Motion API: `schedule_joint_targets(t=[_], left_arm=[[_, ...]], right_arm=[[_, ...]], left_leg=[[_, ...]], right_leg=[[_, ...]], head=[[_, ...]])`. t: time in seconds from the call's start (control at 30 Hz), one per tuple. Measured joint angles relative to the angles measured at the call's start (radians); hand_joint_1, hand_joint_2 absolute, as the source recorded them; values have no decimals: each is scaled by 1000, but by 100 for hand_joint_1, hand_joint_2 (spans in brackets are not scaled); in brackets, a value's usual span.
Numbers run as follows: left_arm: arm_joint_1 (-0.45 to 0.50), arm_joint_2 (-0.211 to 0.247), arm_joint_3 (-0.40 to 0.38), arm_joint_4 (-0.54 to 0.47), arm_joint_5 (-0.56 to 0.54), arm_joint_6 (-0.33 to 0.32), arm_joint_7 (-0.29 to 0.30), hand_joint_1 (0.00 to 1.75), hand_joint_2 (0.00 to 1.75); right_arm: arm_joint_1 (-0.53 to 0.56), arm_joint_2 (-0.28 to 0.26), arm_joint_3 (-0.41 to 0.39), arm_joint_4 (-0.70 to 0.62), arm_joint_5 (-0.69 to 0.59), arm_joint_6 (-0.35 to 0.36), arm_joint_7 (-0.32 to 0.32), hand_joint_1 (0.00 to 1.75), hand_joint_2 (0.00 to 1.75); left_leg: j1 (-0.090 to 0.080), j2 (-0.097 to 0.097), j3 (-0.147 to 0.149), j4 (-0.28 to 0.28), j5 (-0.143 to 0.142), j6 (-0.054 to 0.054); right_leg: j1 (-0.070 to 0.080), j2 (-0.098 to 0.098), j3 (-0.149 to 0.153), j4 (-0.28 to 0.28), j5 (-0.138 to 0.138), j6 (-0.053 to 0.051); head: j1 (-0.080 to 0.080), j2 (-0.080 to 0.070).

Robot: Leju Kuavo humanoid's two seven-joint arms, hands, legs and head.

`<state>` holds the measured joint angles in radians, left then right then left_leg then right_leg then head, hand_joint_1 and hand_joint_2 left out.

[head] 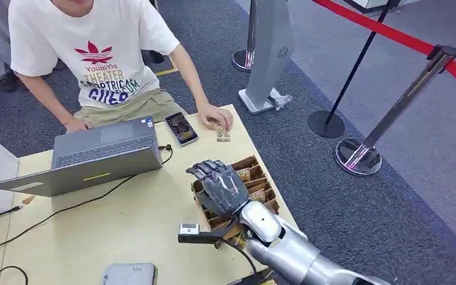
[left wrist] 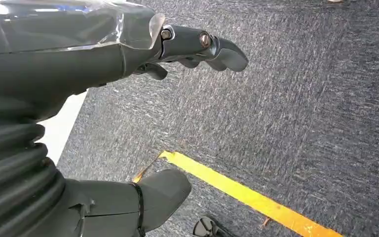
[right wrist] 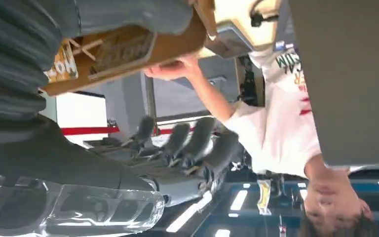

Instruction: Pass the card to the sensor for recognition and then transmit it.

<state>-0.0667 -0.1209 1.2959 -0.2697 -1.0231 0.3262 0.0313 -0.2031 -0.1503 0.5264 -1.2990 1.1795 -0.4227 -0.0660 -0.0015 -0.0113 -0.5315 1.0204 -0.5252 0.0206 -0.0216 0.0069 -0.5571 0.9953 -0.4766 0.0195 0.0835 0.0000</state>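
Observation:
A wooden slotted card box (head: 262, 172) stands near the table's right edge, with several cards (head: 257, 195) upright in it. My right hand (head: 222, 184) hovers over the box's left part, its fingers spread and curved down with nothing in them. In the right wrist view the fingers (right wrist: 190, 139) stretch out apart from the thumb (right wrist: 128, 17), which lies by the box (right wrist: 128, 49). My wrist camera (head: 189, 228) sits on a black bracket just left of my right wrist. My left hand (left wrist: 128, 113) hangs over the carpet, open and holding nothing.
A person sits behind the table, one hand (head: 215, 116) resting on a small card (head: 223, 136) by a phone (head: 181, 128). An open laptop (head: 95, 157) with cables takes the table's left. A grey device (head: 129, 274) lies at the front edge. Stanchions with red rope stand to the right.

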Motion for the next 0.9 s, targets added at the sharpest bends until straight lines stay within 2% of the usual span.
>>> schedule_joint_targets(t=[0.07,0.1,0.2,0.23,0.27,0.33,0.47,0.57,0.9], left_arm=[[0,0,0,0,0,0,0,0,175],[0,0,0,0,0,0,0,0,175],[-1,0,0,0,0,0,0,0,175],[-1,0,0,0,0,0,0,0,175],[-1,0,0,0,1,0,1,0,175],[-1,0,0,0,2,0,4,0,175],[-1,0,0,0,7,0,6,0,175],[-1,0,0,0,12,0,9,0,175],[-1,0,1,0,22,0,14,0,175]], right_arm=[[2,0,1,-23,0,0,-4,37,175],[2,0,1,-36,0,0,-6,58,175],[2,1,4,-67,0,2,-12,59,175],[2,2,8,-77,0,2,-15,66,175],[2,2,13,-87,0,3,-18,66,175],[1,3,18,-100,0,3,-21,91,175],[-2,6,24,-119,0,10,-26,89,175],[-4,8,29,-128,2,21,-26,75,175],[-6,8,35,-138,8,55,-6,77,175]], left_leg=[[0,0,0,0,0,0],[0,0,0,0,0,0],[0,0,0,0,0,0],[0,0,0,0,0,0],[0,0,0,0,0,0],[0,0,0,0,0,0],[0,0,0,0,0,0],[0,0,0,0,0,0],[0,0,0,0,0,0]], right_leg=[[0,0,0,0,0,0],[0,0,0,0,0,0],[0,0,0,0,0,0],[0,0,0,0,0,0],[0,0,0,0,0,0],[0,0,0,0,0,0],[0,0,0,0,0,0],[0,0,0,0,0,0],[0,0,0,0,0,0]], head=[[0,0],[0,0],[0,0],[0,0],[0,0],[0,0],[0,0],[0,0],[0,0]])
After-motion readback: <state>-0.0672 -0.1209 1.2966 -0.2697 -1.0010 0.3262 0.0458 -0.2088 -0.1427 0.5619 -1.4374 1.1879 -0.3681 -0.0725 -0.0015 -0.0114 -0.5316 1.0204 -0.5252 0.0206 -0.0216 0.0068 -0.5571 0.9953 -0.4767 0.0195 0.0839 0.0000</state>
